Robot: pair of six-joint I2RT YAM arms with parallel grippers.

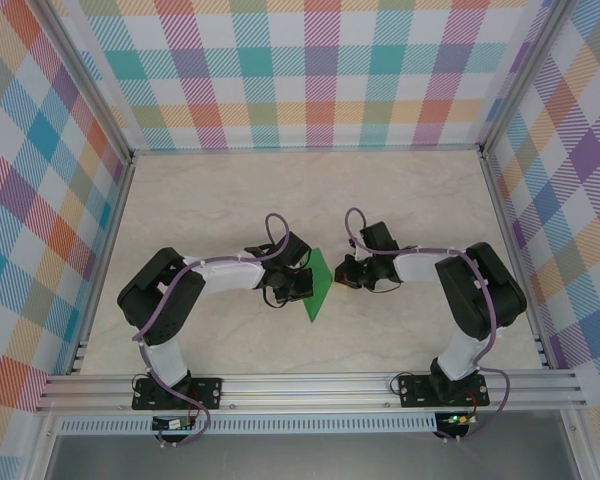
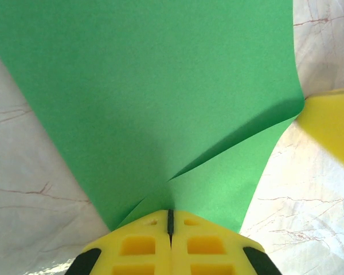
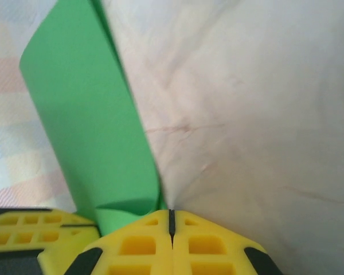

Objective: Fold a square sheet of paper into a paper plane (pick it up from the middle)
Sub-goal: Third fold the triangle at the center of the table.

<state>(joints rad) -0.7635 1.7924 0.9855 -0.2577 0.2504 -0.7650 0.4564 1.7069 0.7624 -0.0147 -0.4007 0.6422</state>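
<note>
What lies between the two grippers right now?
The square sheet of paper, pinched by the left gripper and right gripper; the top external view shows it.

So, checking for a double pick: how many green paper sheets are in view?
1. The square sheet of paper sits centrally, pinched by the left tool and the right tool. Another stuck behind it could be hidden.

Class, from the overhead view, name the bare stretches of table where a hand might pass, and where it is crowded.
Free: the pale marbled table from the plaid back wall toward the middle, and the near patch along the aluminium rail. Crowded: the middle, where left tool and right tool pinch the bright-green square sheet of paper.
</note>
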